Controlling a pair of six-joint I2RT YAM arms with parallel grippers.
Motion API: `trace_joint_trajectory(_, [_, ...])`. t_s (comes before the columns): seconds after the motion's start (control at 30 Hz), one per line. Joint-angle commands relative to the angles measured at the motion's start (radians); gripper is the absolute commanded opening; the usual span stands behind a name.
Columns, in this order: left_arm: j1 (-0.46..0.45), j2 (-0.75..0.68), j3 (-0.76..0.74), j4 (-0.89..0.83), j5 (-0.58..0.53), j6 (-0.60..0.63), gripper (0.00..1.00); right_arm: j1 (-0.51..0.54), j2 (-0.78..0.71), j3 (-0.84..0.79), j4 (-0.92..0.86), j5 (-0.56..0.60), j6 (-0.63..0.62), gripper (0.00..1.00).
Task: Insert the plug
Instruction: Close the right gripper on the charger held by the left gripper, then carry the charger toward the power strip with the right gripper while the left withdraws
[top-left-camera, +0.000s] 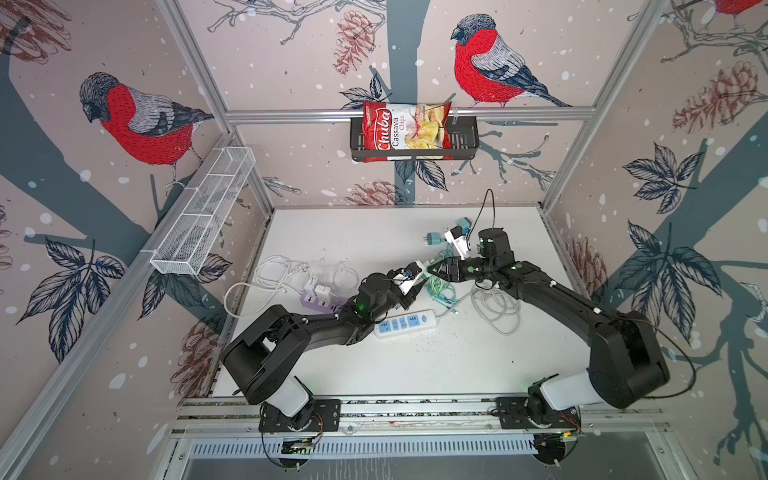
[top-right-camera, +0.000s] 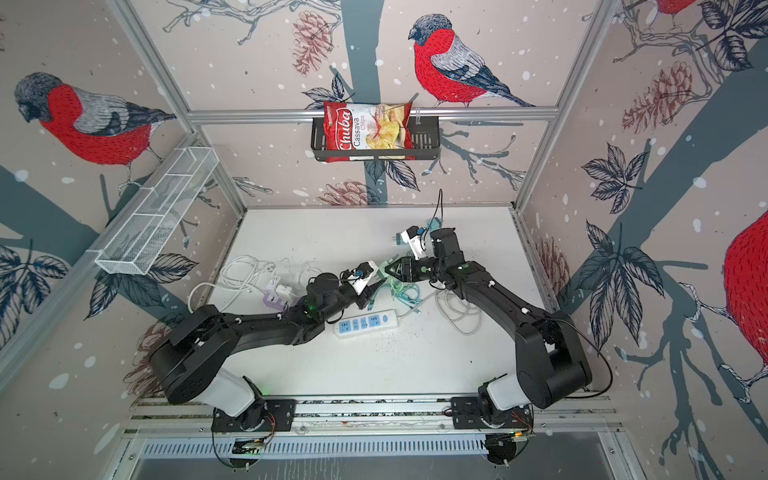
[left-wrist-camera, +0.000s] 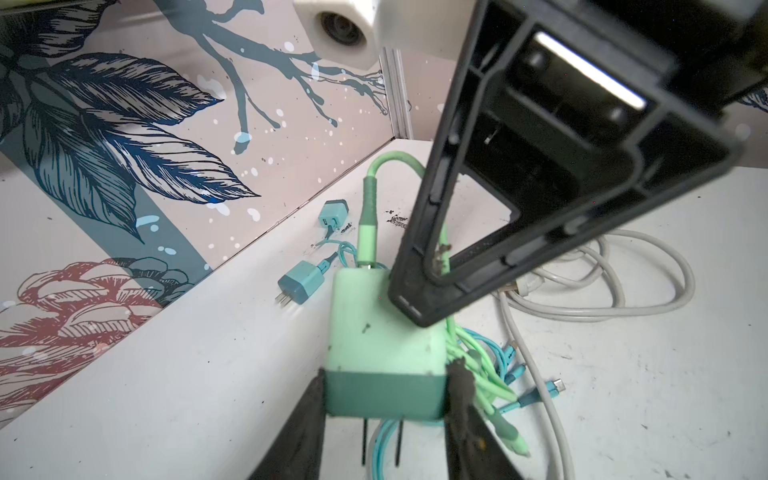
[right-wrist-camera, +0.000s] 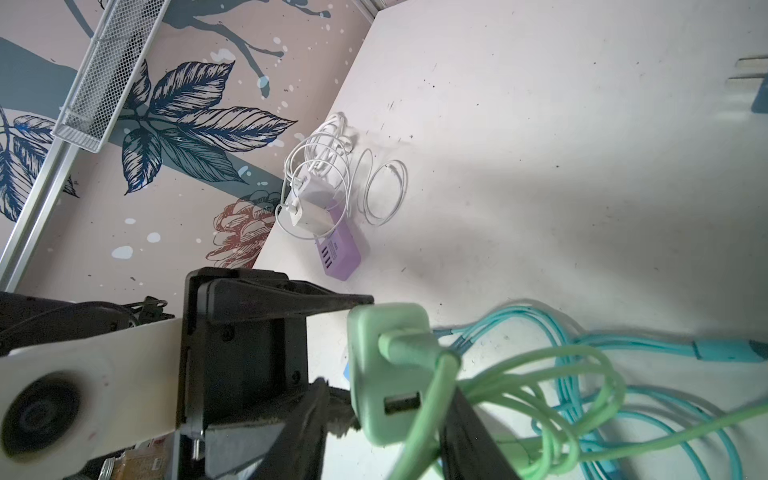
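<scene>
Your left gripper (left-wrist-camera: 384, 401) is clamping the green plug (left-wrist-camera: 382, 324) narrowly across its dark end, with the two prongs (left-wrist-camera: 363, 440) pointing back toward the wrist. Your right gripper (right-wrist-camera: 386, 417) is straddling the same plug at its cable end, a jaw on each side. Those jaws are still closing and are not squeezing it yet. The plug is hanging between the two grippers, raised off the table (top-left-camera: 415, 365). In both top views the white power strip (top-left-camera: 405, 324) is lying flat just beside the left arm's wrist. The right wrist view is showing you a USB slot (right-wrist-camera: 401, 405) beside the green cable (right-wrist-camera: 403, 347). The left wrist view is showing the prongs instead, which the top views are hiding.
</scene>
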Motion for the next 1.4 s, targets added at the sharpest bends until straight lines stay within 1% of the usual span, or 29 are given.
trace_joint_trajectory(0.0, [-0.002, 0.005, 0.006, 0.060, 0.005, 0.005, 0.15, 0.001, 0.005, -0.001, 0.019, -0.055, -0.013, 0.43])
trace_joint_trajectory(0.33, [-0.001, 0.011, 0.018, 0.047, 0.012, 0.003, 0.15, 0.006, 0.031, 0.013, 0.023, -0.073, -0.024, 0.40])
trace_joint_trajectory(0.43, [-0.001, 0.014, 0.020, 0.044, 0.012, 0.005, 0.15, 0.007, 0.033, 0.019, 0.019, -0.069, -0.026, 0.36])
trace_joint_trajectory(0.6, [-0.002, 0.020, 0.025, 0.034, 0.011, 0.006, 0.15, 0.007, 0.023, 0.019, 0.019, -0.064, -0.029, 0.28])
trace_joint_trajectory(0.63, [-0.002, 0.022, 0.027, 0.030, 0.010, 0.004, 0.17, 0.007, 0.022, 0.018, 0.019, -0.064, -0.030, 0.25])
trace_joint_trajectory(0.67, [-0.001, 0.022, 0.030, 0.027, 0.005, 0.001, 0.21, 0.007, 0.020, 0.018, 0.020, -0.063, -0.029, 0.23])
trace_joint_trajectory(0.7, [-0.003, 0.022, 0.031, 0.024, 0.001, -0.002, 0.28, 0.008, 0.018, 0.016, 0.019, -0.058, -0.028, 0.22])
trace_joint_trajectory(0.77, [-0.003, 0.018, 0.033, 0.016, -0.002, -0.004, 0.34, 0.009, 0.016, 0.014, 0.018, -0.046, -0.030, 0.19])
trace_joint_trajectory(0.87, [-0.001, 0.005, 0.033, 0.005, -0.004, -0.010, 0.45, 0.007, 0.012, 0.012, 0.012, -0.013, -0.029, 0.17])
trace_joint_trajectory(1.0, [-0.002, -0.010, 0.053, -0.039, -0.022, -0.025, 0.70, 0.006, 0.005, 0.012, 0.012, 0.019, -0.024, 0.14])
trace_joint_trajectory(1.1, [-0.002, -0.030, 0.075, -0.097, -0.018, -0.039, 0.72, 0.006, -0.010, 0.010, 0.005, 0.053, -0.025, 0.14])
trace_joint_trajectory(1.17, [-0.003, -0.055, 0.070, -0.102, -0.027, -0.049, 0.73, 0.000, -0.021, 0.010, -0.002, 0.061, -0.029, 0.13])
trace_joint_trajectory(1.27, [-0.001, -0.109, 0.044, -0.099, -0.037, -0.052, 0.73, -0.017, -0.044, 0.000, -0.012, 0.082, -0.025, 0.13])
trace_joint_trajectory(1.37, [-0.001, -0.187, -0.003, -0.085, -0.082, -0.056, 0.73, -0.049, -0.080, -0.021, -0.018, 0.075, -0.026, 0.13])
